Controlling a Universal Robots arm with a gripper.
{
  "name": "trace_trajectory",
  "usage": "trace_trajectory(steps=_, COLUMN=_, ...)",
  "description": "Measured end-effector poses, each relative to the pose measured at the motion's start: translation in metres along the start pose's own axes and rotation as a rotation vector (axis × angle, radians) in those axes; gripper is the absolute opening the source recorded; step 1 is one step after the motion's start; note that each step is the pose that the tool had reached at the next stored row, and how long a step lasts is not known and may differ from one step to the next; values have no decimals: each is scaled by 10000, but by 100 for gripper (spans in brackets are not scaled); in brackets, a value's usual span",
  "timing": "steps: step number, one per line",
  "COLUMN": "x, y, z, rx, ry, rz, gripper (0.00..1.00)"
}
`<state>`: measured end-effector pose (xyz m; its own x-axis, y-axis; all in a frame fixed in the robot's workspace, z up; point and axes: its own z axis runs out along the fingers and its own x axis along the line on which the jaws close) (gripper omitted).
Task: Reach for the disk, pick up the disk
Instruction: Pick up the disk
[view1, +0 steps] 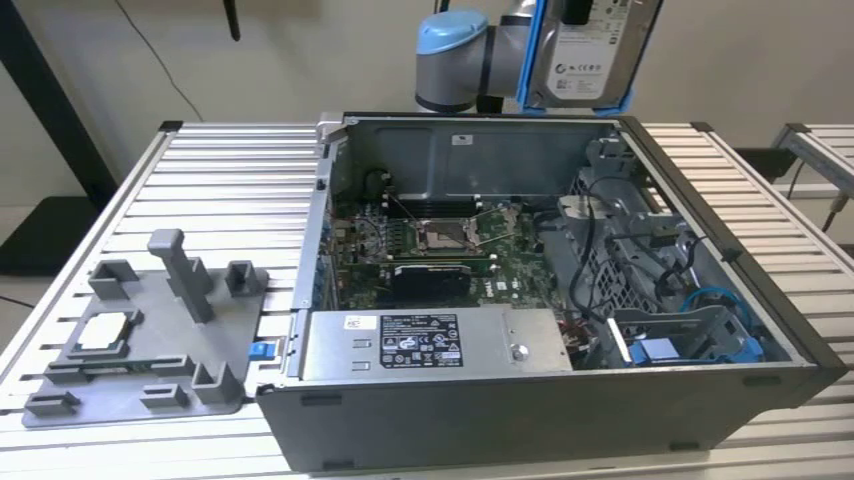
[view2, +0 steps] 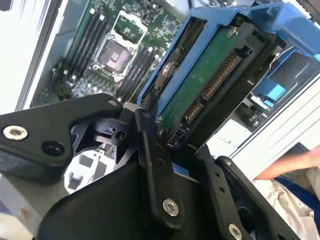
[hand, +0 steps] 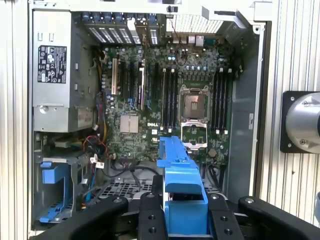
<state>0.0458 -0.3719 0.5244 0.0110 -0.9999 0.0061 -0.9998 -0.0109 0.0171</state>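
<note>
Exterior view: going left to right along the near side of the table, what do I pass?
Silver chip on the grey fixture, power supply, blue drive bracket inside the open computer case.

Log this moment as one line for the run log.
stage: pick-up | gripper: shut on disk | disk: in the air above the open computer case | status: disk held

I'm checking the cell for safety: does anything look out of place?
The disk hangs above the open computer case, clamped in the tool. Odder: in the second wrist view a person's arm lies close by, near the held disk.
</note>
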Motion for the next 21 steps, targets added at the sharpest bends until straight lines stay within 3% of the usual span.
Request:
trace_trajectory(steps=17, x=4, y=-377, z=-6, rx=0, ry=0, rz=2, gripper=0)
trace_trajectory(steps=21, x=4, y=-386, z=-7, rx=0, ry=2, rz=2, gripper=0)
